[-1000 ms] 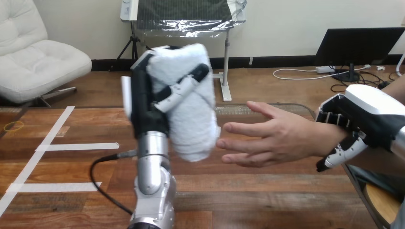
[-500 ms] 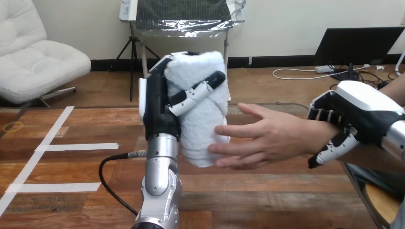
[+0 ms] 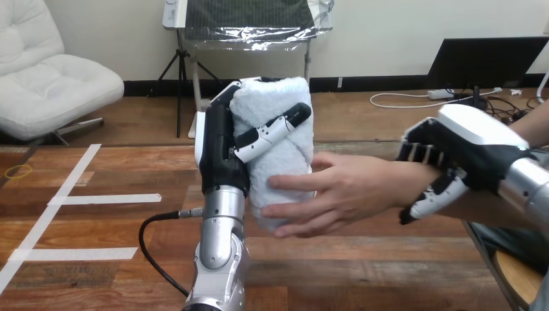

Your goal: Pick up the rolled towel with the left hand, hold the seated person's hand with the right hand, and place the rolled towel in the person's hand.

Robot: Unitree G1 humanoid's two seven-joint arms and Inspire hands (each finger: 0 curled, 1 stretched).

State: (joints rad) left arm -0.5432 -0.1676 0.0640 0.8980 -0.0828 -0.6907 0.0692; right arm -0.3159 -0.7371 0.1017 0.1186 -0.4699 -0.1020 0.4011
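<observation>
Above the table (image 3: 362,272), at centre, the left robot hand (image 3: 220,152) stands upright with its fingers (image 3: 272,127) curled round the rolled towel (image 3: 288,159), held on end clear of the surface. From the view's right the person's hand (image 3: 349,191) extends in, fingertips (image 3: 276,183) resting against the towel's lower half. At right, the right robot hand (image 3: 472,152) clasps the person's wrist (image 3: 396,184), fingers curled over it and thumb (image 3: 430,197) beneath.

My left hand (image 3: 220,155): black body, with a narrow white shell along its back edge. Fingers (image 3: 272,129): jointed, white segments between black links, black tips. Left forearm (image 3: 219,240): silver, smooth, a round collar above a bulging lower housing. Right hand (image 3: 476,152): same black, with a broad glossy white shell on top. Right forearm (image 3: 527,188): silver tube.
</observation>
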